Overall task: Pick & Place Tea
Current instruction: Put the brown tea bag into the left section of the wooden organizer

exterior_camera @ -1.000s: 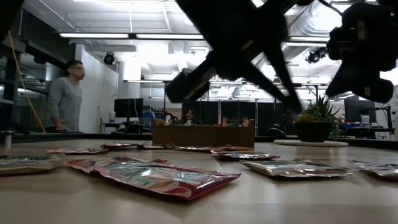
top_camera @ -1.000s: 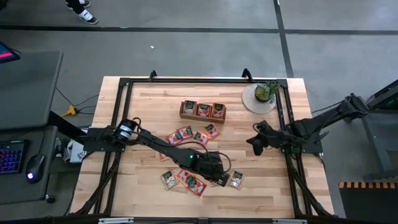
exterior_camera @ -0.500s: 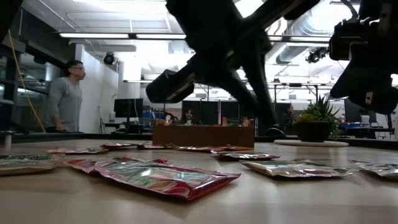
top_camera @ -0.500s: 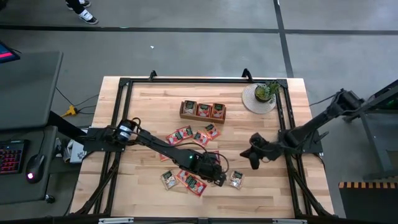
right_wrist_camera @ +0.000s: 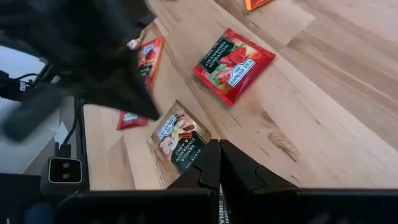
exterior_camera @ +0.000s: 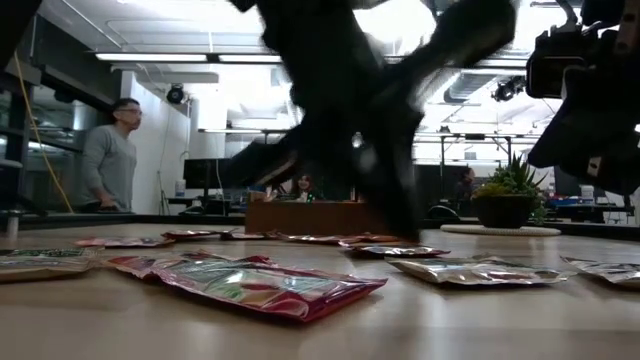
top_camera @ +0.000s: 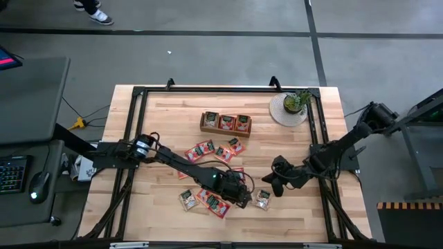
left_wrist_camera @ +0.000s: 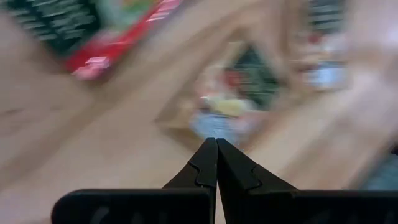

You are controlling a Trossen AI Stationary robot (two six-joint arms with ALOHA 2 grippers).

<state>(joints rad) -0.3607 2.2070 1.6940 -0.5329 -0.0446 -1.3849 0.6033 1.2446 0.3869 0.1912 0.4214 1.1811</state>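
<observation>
- L gripper [top_camera: 243,199], jaws pressed together, empty, has dropped low over sachets [top_camera: 213,202] near front edge.
- R gripper [top_camera: 274,185], jaws also pressed together, has moved in toward pale sachet [right_wrist_camera: 180,140]; pick likely next.
- Wooden tabletop [top_camera: 166,117]; tray [top_camera: 225,123], plant [top_camera: 295,102] at back; person [exterior_camera: 105,155] in room behind.

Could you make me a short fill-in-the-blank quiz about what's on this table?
1. The wooden tray has ____ compartments.
2. The plant stands at the table's far ____ corner in the high view.
3. The left end effector has its fingers ____.
4. The right end effector is above a pale sachet lying flat on the ____.

Missing words: three; right; shut; table
</observation>
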